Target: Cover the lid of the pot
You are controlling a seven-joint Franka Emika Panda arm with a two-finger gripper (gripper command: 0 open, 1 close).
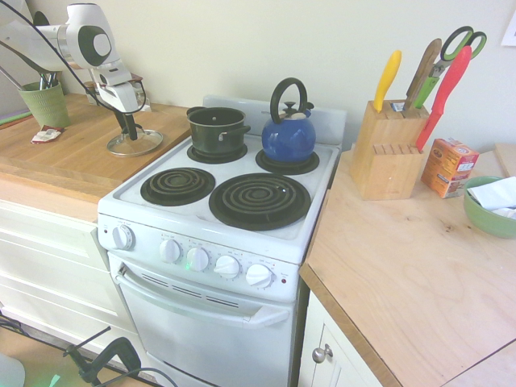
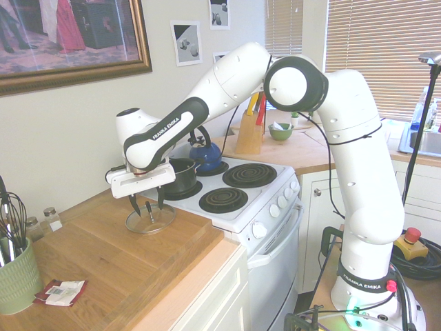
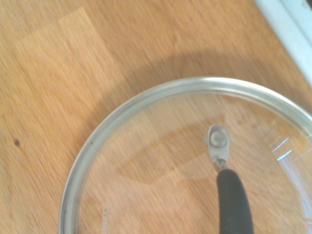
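1. The lid (image 1: 135,143) is seen lying flat on the wooden worktop (image 1: 72,157), just beside the left edge of the white stove (image 1: 234,234) in the first exterior view.
2. The lid is shown as clear glass ringed by a thin metal rim, with a dark handle rising from its middle; the wood grain is seen through the glass in the wrist view.
3. The tool (image 2: 147,205) is held straight down over the lid, its dark fingers (image 2: 134,204) reaching into the ring of the rim on either side of the handle.
4. The fingers are seen standing apart in the second exterior view; whether the handle is touched or gripped by them cannot be told.
5. The pot (image 1: 218,129) is found on the stove's back burner nearest the worktop, uncovered, with its rim open to view.
6. A blue kettle (image 1: 288,137) with a black loop handle is set on the other back burner, just beside the pot.
7. The two front burners are left bare.
8. A green cup (image 2: 17,276) holding utensils is placed on the same worktop, well apart from the lid.
9. A knife block (image 1: 387,149) is seen on the other worktop, on the far side of the stove.
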